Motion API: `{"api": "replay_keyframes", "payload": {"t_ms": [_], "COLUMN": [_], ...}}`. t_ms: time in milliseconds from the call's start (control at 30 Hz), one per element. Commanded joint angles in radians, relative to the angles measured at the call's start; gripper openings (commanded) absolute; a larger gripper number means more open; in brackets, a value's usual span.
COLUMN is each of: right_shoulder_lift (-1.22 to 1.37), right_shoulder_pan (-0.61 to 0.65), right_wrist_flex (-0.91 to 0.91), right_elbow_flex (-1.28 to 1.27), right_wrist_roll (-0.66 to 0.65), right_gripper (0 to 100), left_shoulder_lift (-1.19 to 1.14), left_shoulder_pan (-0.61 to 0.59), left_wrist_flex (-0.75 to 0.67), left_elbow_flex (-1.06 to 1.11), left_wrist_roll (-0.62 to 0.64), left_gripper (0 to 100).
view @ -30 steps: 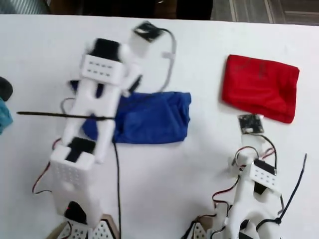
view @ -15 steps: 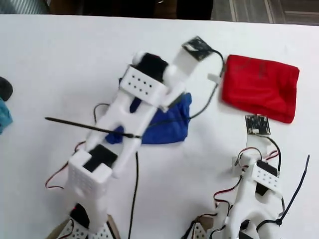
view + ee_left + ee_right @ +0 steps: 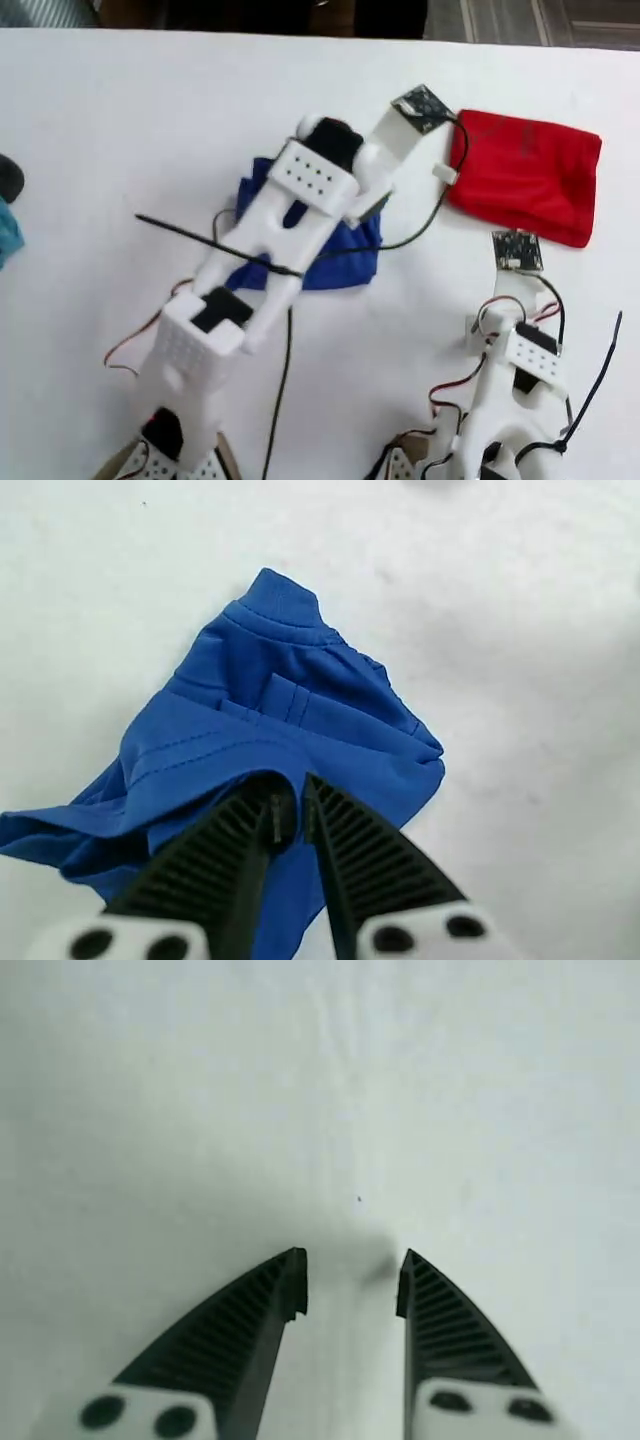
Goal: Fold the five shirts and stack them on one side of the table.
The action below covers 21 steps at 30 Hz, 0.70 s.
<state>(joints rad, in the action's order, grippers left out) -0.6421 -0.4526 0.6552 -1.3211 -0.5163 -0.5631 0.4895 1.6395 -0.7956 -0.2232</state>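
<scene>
A blue shirt (image 3: 290,710) lies bunched on the white table, partly under my left arm in the high view (image 3: 340,258). My left gripper (image 3: 290,815) is shut on a raised fold of it; in the high view it sits at the shirt's right edge (image 3: 372,207). A folded red shirt (image 3: 525,175) rests at the back right, a short gap from the blue one. My right gripper (image 3: 350,1285) stands open over bare table, and its arm (image 3: 525,355) is near the front edge, below the red shirt.
At the table's left edge are a dark round object (image 3: 8,178) and a bit of teal cloth (image 3: 8,235). Loose cables trail from both arms. White table (image 3: 150,90) stretches across the back and left.
My left arm has swung to the right, folding the blue shirt's left part over; the shirt has bunched up smaller. The right arm has stayed put.
</scene>
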Motion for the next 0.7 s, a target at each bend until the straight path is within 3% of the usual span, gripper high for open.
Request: {"api": "replay_keyframes", "payload": {"t_ms": [0, 100, 300, 467, 567, 667], "right_shoulder_lift": [-0.036, -0.036, -0.036, -0.036, -0.031, -0.028], "right_shoulder_pan": [-0.005, -0.005, -0.004, -0.004, -0.004, 0.033], "right_wrist_flex": [-0.016, -0.016, -0.016, -0.016, -0.018, -0.027], "right_elbow_flex": [0.005, 0.005, 0.005, 0.005, 0.005, 0.005], "right_wrist_roll": [0.006, 0.006, 0.006, 0.006, 0.008, 0.008], "right_gripper": [15.6, 15.6, 15.6, 15.6, 15.5, 11.3], "left_shoulder_lift": [-0.002, -0.008, 0.02, 0.094, 0.17, 0.259], "left_shoulder_pan": [0.006, 0.005, -0.051, -0.175, -0.302, -0.425], "left_wrist_flex": [-0.015, 0.0, 0.074, 0.147, 0.146, 0.149], "left_elbow_flex": [-0.077, -0.088, -0.143, -0.321, -0.318, -0.226], "left_wrist_roll": [0.003, 0.003, -0.034, -0.1, -0.104, -0.11], "left_gripper": [3, 5, 26, 20, 3, 3]}}
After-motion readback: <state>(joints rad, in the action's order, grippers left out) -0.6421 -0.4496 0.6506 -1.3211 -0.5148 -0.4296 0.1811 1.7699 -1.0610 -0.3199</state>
